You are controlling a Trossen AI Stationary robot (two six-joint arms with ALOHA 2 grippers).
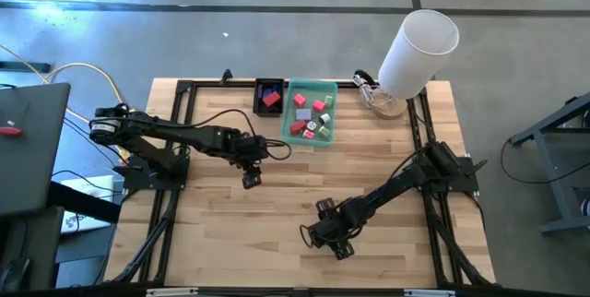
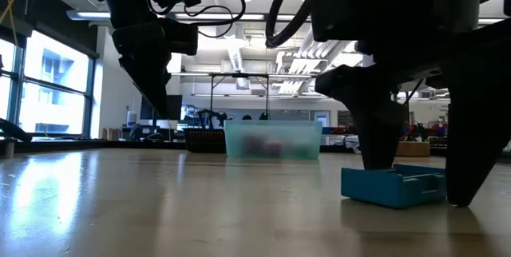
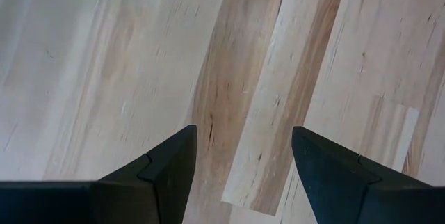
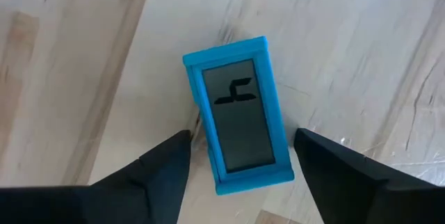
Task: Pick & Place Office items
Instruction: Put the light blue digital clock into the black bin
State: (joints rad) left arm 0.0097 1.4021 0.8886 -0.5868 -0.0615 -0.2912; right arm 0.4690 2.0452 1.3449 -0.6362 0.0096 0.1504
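wooden table (image 1: 221,232), green tray (image 1: 324,89), blue piece (image 4: 238,115)

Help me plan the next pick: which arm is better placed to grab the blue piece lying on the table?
The right. The right gripper is open with the blue piece between its fingers on the table. The left gripper, also open, sees only bare wood, over the table's left side.

A blue block (image 4: 238,114) with a grey face and a black mark on it lies flat on the wooden table (image 4: 361,50) at the centre of the frame. The right gripper (image 4: 240,156) stands open over it, one dark finger (image 4: 163,165) at lower left, the other at lower right.
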